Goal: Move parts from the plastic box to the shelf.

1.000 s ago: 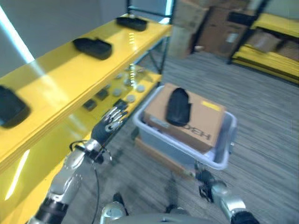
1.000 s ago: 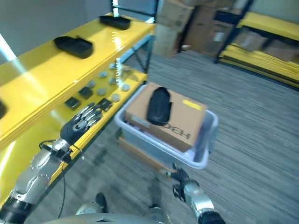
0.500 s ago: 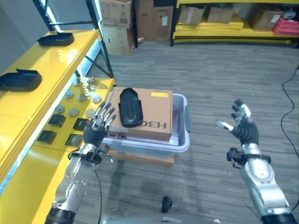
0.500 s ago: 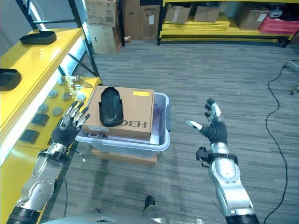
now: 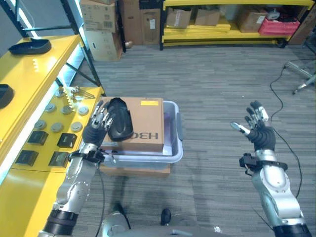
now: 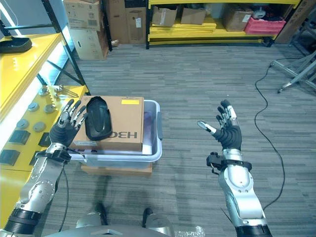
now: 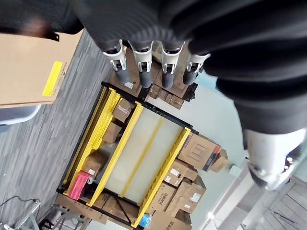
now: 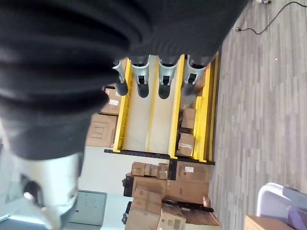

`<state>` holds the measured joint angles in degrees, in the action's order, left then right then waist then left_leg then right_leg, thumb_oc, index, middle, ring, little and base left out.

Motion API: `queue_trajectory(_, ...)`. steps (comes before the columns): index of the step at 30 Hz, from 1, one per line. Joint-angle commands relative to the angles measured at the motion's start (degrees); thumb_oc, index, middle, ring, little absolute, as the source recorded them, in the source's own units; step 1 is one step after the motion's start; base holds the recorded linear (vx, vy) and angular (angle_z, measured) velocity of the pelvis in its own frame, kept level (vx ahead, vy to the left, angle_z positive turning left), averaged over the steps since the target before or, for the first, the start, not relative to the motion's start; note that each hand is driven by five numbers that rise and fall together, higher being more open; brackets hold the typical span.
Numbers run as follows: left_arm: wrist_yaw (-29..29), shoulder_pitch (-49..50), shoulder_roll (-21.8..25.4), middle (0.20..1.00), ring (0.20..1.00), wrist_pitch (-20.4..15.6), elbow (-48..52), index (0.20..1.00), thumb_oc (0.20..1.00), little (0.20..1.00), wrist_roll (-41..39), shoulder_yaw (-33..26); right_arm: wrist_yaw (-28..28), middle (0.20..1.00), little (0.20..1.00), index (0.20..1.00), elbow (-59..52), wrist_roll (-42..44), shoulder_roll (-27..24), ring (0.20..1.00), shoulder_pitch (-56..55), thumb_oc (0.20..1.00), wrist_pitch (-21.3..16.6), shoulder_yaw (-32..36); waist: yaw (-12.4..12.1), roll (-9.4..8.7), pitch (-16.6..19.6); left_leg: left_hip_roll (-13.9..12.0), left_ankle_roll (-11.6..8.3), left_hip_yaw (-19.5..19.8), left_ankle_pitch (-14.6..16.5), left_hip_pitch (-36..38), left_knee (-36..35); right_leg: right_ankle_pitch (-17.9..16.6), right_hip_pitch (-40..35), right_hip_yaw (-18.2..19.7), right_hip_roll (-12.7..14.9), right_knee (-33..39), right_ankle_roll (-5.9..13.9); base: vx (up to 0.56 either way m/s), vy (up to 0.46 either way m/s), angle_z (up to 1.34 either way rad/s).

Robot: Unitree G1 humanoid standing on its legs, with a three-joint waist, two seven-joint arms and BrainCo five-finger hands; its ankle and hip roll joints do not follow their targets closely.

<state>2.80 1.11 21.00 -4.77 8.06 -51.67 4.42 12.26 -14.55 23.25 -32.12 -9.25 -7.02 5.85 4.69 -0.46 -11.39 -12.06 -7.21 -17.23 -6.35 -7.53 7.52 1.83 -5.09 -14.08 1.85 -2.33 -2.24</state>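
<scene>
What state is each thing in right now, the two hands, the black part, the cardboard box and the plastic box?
Left hand: open, fingers straight, beside the black part, holding nothing.
Right hand: open, fingers spread, raised over the floor, holding nothing.
Black part: lying flat on the cardboard box, not gripped.
Cardboard box: closed, resting in the plastic box.
Plastic box: lidless, sitting on a low board on the floor.

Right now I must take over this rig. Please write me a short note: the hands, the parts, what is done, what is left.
Left hand: open, raised beside the black part, holding nothing.
Right hand: open, raised over the floor away from the plastic box.
The black part lies on the cardboard box in the plastic box.
Three black parts already lie on the yellow shelf.
Left: grasp the part on the cardboard and move it to the shelf.
</scene>
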Motion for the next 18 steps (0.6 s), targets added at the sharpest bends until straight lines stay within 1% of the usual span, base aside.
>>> queue_trajectory(1, 0.9, 2.4, 2.5, 1.000, 1.000, -1.3, 4.5, 1.000, 1.000, 1.000, -1.3, -4.5, -3.0, 1.000, 1.000, 1.000, -2.6, 2.2, -2.0, 1.000, 0.5, 1.000, -2.4, 2.5, -2.3, 1.72, 0.9, 0.5, 0.53, 2.2, -7.0, 0.7, -2.9, 2.6, 0.3, -0.1, 1.0, -3.1, 5.42, 0.28, 0.218, -0.01)
queue_trajectory(3, 1.8, 2.4, 2.6, 1.000, 1.000, -0.8, 3.9, 1.000, 1.000, 1.000, 0.4, -4.8, -2.2, 1.000, 1.000, 1.000, -2.0, 3.0, -1.5, 1.000, 0.7, 1.000, -2.3, 1.5, -2.8, 1.39, 0.9, 1.4, 1.77, 0.8, -2.9, 1.6, -2.4, 3.7, 0.4, -1.6, 2.6, -5.1, 5.88, 0.28, 0.230, -0.14)
queue_trajectory(4, 1.7, 2.3, 2.6, 1.000, 1.000, -0.7, 3.9, 1.000, 1.000, 1.000, 1.5, -4.7, -1.5, 1.000, 1.000, 1.000, -1.5, 2.9, -1.3, 1.000, 1.3, 1.000, -2.7, 0.7, -3.2, 1.28, 0.9, 2.2, 2.48, 1.1, -1.1, 1.8, -2.1, 3.8, 0.7, -1.6, 3.2, -5.7, 6.14, 0.23, 0.223, -0.14)
queue_trajectory(5, 1.7, 2.4, 2.9, 1.000, 1.000, -0.7, 4.0, 1.000, 1.000, 1.000, 2.4, -4.6, -0.8, 1.000, 1.000, 1.000, -1.0, 2.7, -0.9, 1.000, 2.0, 1.000, -3.0, -0.1, -4.0, 1.27, 0.9, 3.3, 3.09, 2.3, 0.7, 2.2, -2.1, 4.1, 1.0, -1.5, 3.7, -6.6, 6.53, 0.16, 0.164, 0.04)
queue_trajectory(6, 2.0, 2.5, 3.1, 1.000, 1.000, -0.4, 4.1, 1.000, 1.000, 1.000, 2.6, -4.7, -0.4, 1.000, 1.000, 1.000, -1.0, 2.5, -0.8, 1.000, 2.3, 1.000, -3.1, -0.4, -4.3, 1.26, 0.9, 3.8, 3.35, 2.7, 1.4, 2.4, -2.0, 4.4, 1.2, -1.6, 4.1, -7.1, 6.74, 0.22, 0.254, 0.03)
queue_trajectory(7, 3.5, 2.9, 3.7, 1.000, 1.000, 0.8, 5.0, 1.000, 1.000, 1.000, 2.5, -5.4, 1.5, 1.000, 1.000, 1.000, -1.7, 1.9, 0.0, 1.000, 3.2, 1.000, -2.5, -1.4, -5.5, 1.47, 0.9, 5.7, 4.28, 4.0, 3.5, 3.0, -1.8, 5.5, 1.5, -1.9, 5.3, -8.9, 7.43, 0.20, 0.234, 0.03)
queue_trajectory(9, 4.2, 2.8, 4.4, 1.000, 1.000, 1.1, 5.4, 1.000, 1.000, 1.000, 3.6, -5.9, 2.5, 1.000, 1.000, 1.000, -2.1, 1.2, 0.4, 1.000, 3.8, 1.000, -1.6, -1.9, -6.4, 1.70, 1.1, 7.3, 5.06, 5.4, 4.6, 2.8, -1.5, 6.7, 2.0, -1.6, 5.8, -11.1, 7.56, 0.21, 0.246, 0.03)
queue_trajectory(10, 5.1, 2.6, 4.9, 1.000, 1.000, 1.8, 5.8, 1.000, 1.000, 1.000, 5.3, -6.0, 3.9, 1.000, 1.000, 1.000, -2.2, 0.1, 1.0, 1.000, 4.4, 1.000, -0.9, -2.4, -7.2, 1.91, 1.2, 9.1, 6.47, 6.2, 5.7, 2.9, -1.2, 6.7, 3.2, -1.3, 6.9, -15.4, 8.38, 0.15, 0.183, 0.02)
queue_trajectory(11, 5.1, 2.6, 4.9, 1.000, 1.000, 1.8, 5.8, 1.000, 1.000, 1.000, 5.3, -6.0, 3.9, 1.000, 1.000, 1.000, -2.2, 0.1, 1.0, 1.000, 4.4, 1.000, -0.9, -2.4, -7.2, 1.91, 1.2, 9.1, 6.47, 6.2, 5.7, 2.9, -1.2, 6.7, 3.2, -1.3, 6.9, -15.4, 8.38, 0.16, 0.226, 0.04)
queue_trajectory(12, 5.8, 2.6, 5.3, 1.000, 1.000, 2.5, 6.0, 1.000, 1.000, 1.000, 5.3, -6.1, 4.7, 1.000, 1.000, 1.000, -2.3, -0.4, 1.7, 1.000, 4.7, 1.000, -0.9, -3.1, -7.4, 2.10, 1.0, 10.5, 8.00, 6.4, 6.7, 3.3, -1.2, 5.4, 6.4, -0.4, 8.4, -22.6, 9.88, 0.11, 0.181, 0.06)
queue_trajectory(13, 6.5, 2.8, 5.3, 1.000, 1.000, 2.4, 6.0, 1.000, 1.000, 1.000, 6.0, -6.2, 5.3, 1.000, 1.000, 1.000, -2.7, -1.2, 2.3, 1.000, 4.7, 1.000, -0.8, -3.5, -7.2, 2.38, 0.8, 11.1, 9.05, 6.4, 7.2, 3.9, -1.6, 4.5, 8.7, 0.7, 8.8, -27.7, 10.68, 0.12, 0.227, -0.01)
queue_trajectory(14, 6.6, 3.2, 5.3, 1.000, 1.000, 1.5, 6.0, 1.000, 1.000, 1.000, 6.8, -6.1, 5.4, 1.000, 1.000, 1.000, -3.1, -2.2, 3.0, 1.000, 4.6, 1.000, -0.9, -3.7, -7.0, 2.74, 0.5, 11.5, 9.81, 6.3, 7.3, 4.8, -2.5, 2.5, 11.7, 1.9, 8.9, -31.6, 11.11, 0.07, 0.119, 0.02)
queue_trajectory(15, 6.5, 3.5, 5.6, 1.000, 1.000, 0.8, 6.1, 1.000, 1.000, 1.000, 6.8, -6.2, 4.9, 1.000, 1.000, 1.000, -3.1, -2.6, 3.3, 1.000, 4.6, 1.000, -1.4, -3.7, -6.9, 2.83, 0.2, 11.8, 9.90, 6.1, 7.4, 5.3, -3.1, 1.4, 13.3, 2.2, 8.9, -30.4, 11.16, 0.03, 0.016, -0.03)
queue_trajectory(16, 6.3, 3.6, 6.0, 1.000, 1.000, 0.1, 6.1, 1.000, 1.000, 1.000, 6.0, -6.1, 4.5, 1.000, 1.000, 1.000, -2.7, -2.8, 3.4, 1.000, 4.9, 1.000, -2.2, -3.7, -7.0, 2.86, -0.2, 11.9, 9.58, 5.9, 7.5, 5.5, -3.3, 0.7, 13.8, 2.1, 8.9, -26.7, 11.07, -0.03, -0.176, -0.05)
queue_trajectory(17, 4.2, 1.4, 6.9, 1.000, 1.000, 0.2, 7.2, 1.000, 1.000, 1.000, 4.5, -6.1, 3.8, 1.000, 1.000, 1.000, -1.0, -2.8, 3.3, 1.000, 7.8, 1.000, -3.7, -3.8, -7.2, 2.11, -1.7, 12.1, 8.76, 6.6, 9.0, 4.6, -2.2, -2.4, 14.0, 2.5, 9.5, -13.9, 11.23, -0.07, -0.220, -0.16)
queue_trajectory(18, 4.1, 0.8, 7.0, 1.000, 1.000, -0.4, 6.8, 1.000, 1.000, 1.000, 3.9, -5.7, 4.1, 1.000, 1.000, 1.000, -0.4, -3.0, 2.9, 1.000, 8.9, 1.000, -3.8, -3.9, -7.4, 2.01, -2.3, 11.5, 9.06, 6.5, 9.0, 4.1, -1.7, -3.1, 15.0, 2.5, 10.0, -13.6, 11.49, -0.08, -0.248, -0.28)
